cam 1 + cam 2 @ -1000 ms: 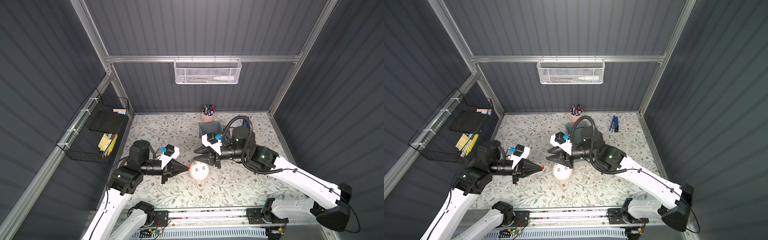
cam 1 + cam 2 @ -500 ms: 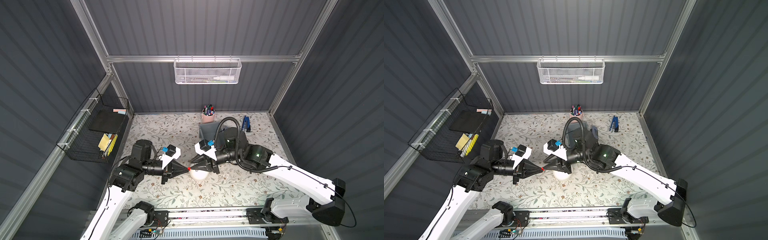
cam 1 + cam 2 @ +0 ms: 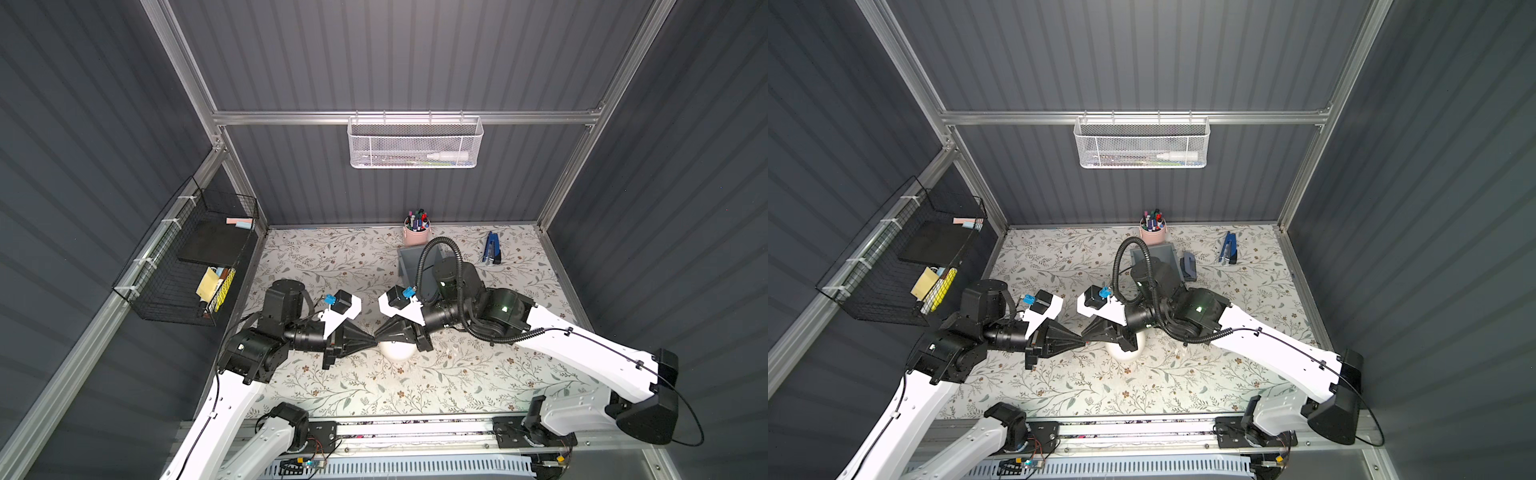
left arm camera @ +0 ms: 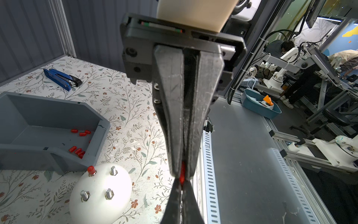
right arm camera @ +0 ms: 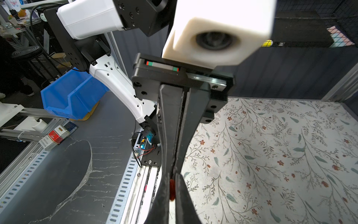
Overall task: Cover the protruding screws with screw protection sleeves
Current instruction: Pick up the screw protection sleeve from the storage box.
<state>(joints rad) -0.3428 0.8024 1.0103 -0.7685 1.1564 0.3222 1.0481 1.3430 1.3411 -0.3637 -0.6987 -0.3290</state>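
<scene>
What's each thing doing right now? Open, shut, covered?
Left pincer: shut on the red sleeve.
Right pincer: shut on the same sleeve, tip to tip.
Capped screw: covered in red.
Other three screws: bare.
Grey bin: open-topped, loose red sleeves inside.

Three bare silvery screws [image 4: 108,193] and a fourth capped by a red sleeve [image 4: 91,170] are set upright in the white dome [image 4: 100,209], red sleeves [image 4: 78,150] are scattered in the grey bin [image 4: 48,116], and one further sleeve [image 4: 182,175] is pinched between the left end effector [image 3: 370,342] and the right end effector [image 3: 379,337].
</scene>
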